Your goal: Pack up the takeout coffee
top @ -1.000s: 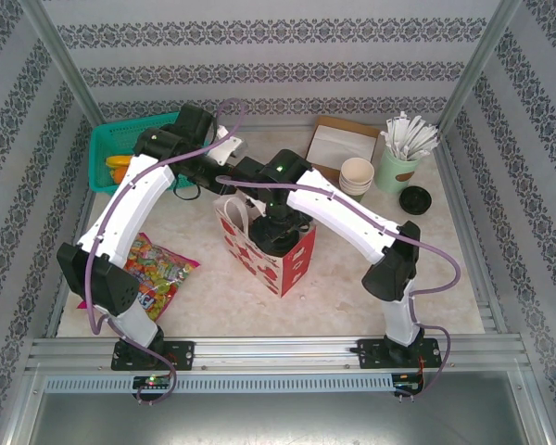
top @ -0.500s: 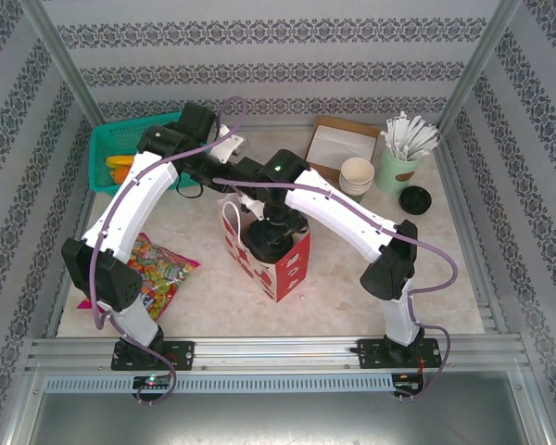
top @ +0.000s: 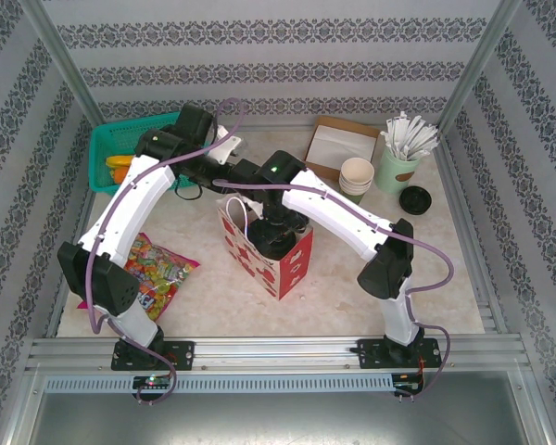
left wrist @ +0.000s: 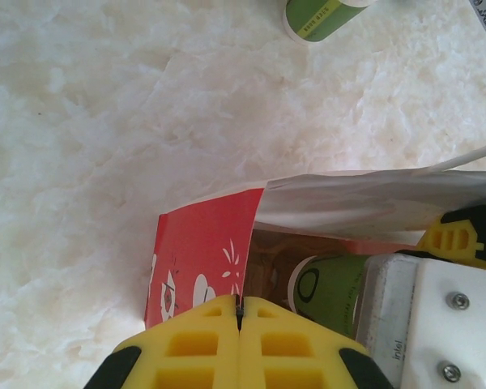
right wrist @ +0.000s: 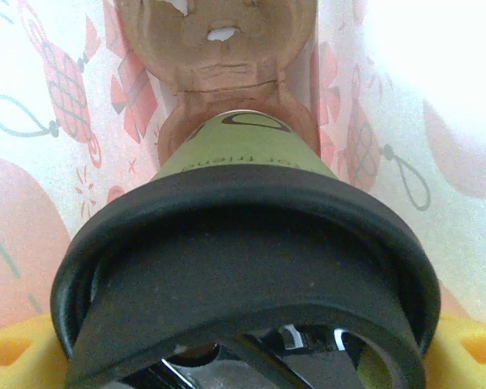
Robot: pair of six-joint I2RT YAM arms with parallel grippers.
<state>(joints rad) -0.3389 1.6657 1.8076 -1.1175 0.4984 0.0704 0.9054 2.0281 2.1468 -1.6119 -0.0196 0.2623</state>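
Beside the takeout coffee [left wrist: 328, 293] in the bag [left wrist: 198, 251], a housing [left wrist: 391, 312] reads "intel".

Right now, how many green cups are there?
2. A pale green cup holding white sticks stands at the table's back right. The takeout coffee, dark green, is inside the red paper bag, in the right gripper. Others may be hidden.
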